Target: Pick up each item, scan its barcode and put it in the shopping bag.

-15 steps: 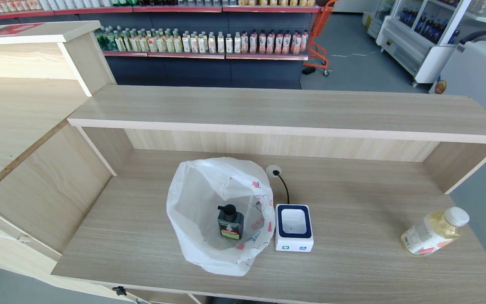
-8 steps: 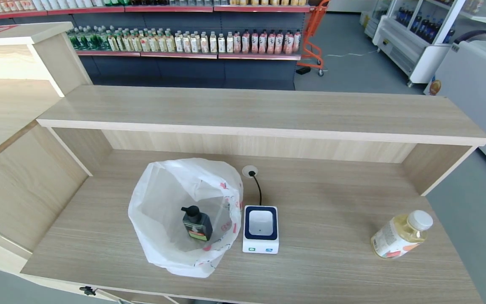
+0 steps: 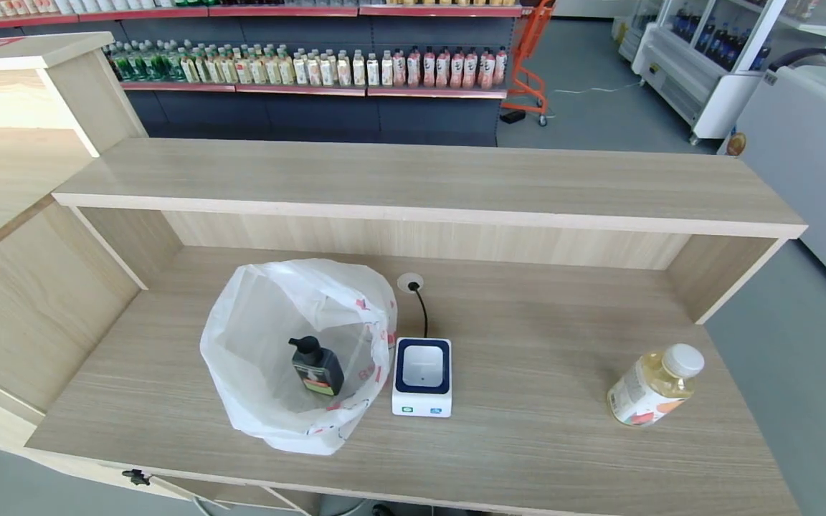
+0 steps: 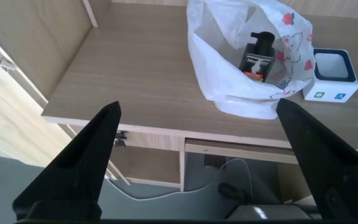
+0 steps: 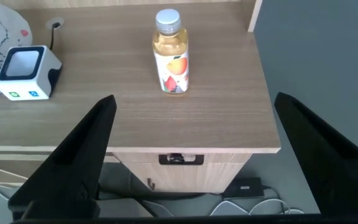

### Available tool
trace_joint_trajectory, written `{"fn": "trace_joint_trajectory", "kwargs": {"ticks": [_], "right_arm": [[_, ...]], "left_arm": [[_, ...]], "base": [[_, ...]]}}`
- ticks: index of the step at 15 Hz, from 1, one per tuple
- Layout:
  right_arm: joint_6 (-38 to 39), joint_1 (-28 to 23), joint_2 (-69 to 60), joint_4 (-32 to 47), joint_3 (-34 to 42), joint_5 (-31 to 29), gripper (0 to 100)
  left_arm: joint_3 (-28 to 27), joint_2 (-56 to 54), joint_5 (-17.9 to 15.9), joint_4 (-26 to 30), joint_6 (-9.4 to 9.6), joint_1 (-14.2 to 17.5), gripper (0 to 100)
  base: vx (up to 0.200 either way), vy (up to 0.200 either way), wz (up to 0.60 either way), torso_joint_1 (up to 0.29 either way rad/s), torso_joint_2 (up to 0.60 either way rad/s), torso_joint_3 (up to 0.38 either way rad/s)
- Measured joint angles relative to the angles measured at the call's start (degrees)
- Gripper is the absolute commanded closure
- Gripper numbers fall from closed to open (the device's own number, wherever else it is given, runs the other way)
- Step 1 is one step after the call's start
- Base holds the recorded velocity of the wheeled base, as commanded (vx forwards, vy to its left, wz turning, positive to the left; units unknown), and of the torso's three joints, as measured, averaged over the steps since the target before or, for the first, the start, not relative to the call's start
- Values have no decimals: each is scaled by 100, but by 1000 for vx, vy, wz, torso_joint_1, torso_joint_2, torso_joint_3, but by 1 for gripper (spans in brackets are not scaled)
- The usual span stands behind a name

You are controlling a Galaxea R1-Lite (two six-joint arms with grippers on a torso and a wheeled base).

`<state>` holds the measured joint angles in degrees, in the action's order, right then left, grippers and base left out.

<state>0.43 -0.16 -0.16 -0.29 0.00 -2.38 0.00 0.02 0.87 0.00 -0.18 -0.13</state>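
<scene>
A white plastic shopping bag (image 3: 269,344) stands open on the wooden counter (image 3: 528,430), with a black pump bottle (image 3: 316,367) inside it. Just right of the bag sits the white and blue barcode scanner (image 3: 422,377). A yellow juice bottle (image 3: 653,385) with a white cap stands near the counter's right end. My left gripper (image 4: 197,109) hangs open in front of the counter's front edge, facing the bag (image 4: 229,68) and pump bottle (image 4: 258,57). My right gripper (image 5: 194,101) is open too, off the front edge and facing the juice bottle (image 5: 171,56).
A raised ledge (image 3: 420,179) runs along the counter's back and a side wall (image 3: 40,301) closes its left. The scanner's cable runs into a hole (image 3: 410,282) behind it. The scanner (image 5: 25,73) lies left of the juice bottle, with bare counter between them.
I have moved to the right, so the counter and its things have slid left in the picture. The bag, scanner and bottles keep their places on the counter.
</scene>
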Motion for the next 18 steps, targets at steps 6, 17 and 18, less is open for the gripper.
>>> {"fn": "trace_joint_trajectory", "kwargs": {"ticks": [6,17,18], "right_arm": [[1,-2,2,0,0,0,0],[85,16,1015,645,-1176,49,0],[167,16,1540,777,-1474,39,0]], "left_arm": [[0,0,-7,0,21,-2,0],[0,0,-11,2,13,-2,0],[0,0,-11,0,13,4,0]], "base": [[0,-67,0,2,2,2],[0,-73,0,3,3,-1],[0,0,0,0,0,0]]}}
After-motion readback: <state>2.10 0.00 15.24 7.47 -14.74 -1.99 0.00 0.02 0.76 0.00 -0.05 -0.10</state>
